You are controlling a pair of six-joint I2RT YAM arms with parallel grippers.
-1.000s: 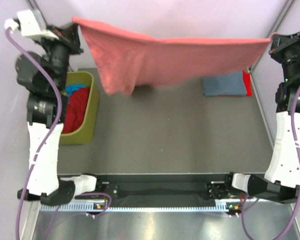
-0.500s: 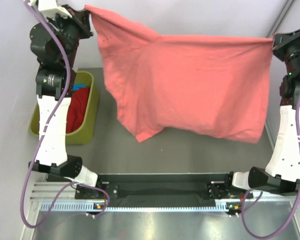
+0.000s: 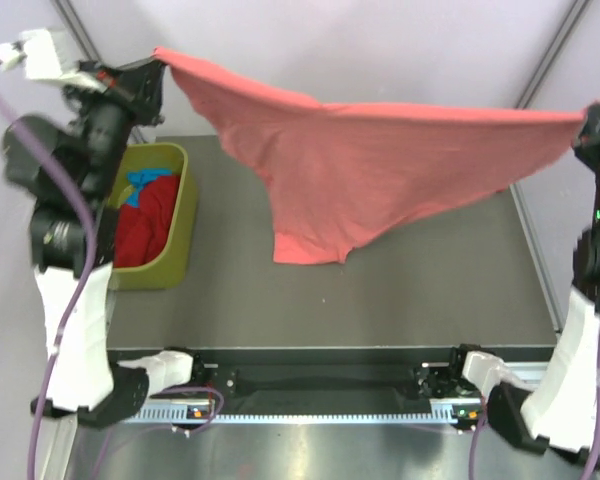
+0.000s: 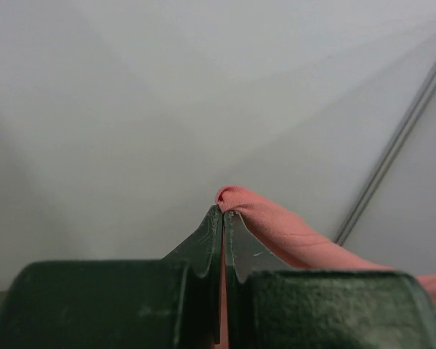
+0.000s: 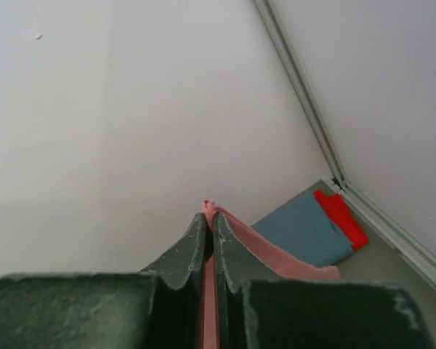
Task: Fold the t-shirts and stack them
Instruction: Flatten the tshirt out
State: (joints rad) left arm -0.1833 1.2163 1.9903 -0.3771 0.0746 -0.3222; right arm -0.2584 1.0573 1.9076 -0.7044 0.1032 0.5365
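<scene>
Table (image 3: 410, 290) under t-shirt (image 3: 380, 170), walls (image 3: 380, 40) perhaps lilac

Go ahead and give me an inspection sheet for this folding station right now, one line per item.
Surface: grey table, matte.
Job's things: salmon-pink t-shirt stretched in the air between both grippers; grey-blue t-shirt and red t-shirt lying together at a table corner; dark red t-shirt and bright blue t-shirt in the olive-green bin.
Clutter: olive-green bin at the left edge.
Grippers: left gripper and right gripper each shut on a corner of it.
Cables: purple cables along both arms.
Surroundings: pale walls, metal frame posts.
</scene>
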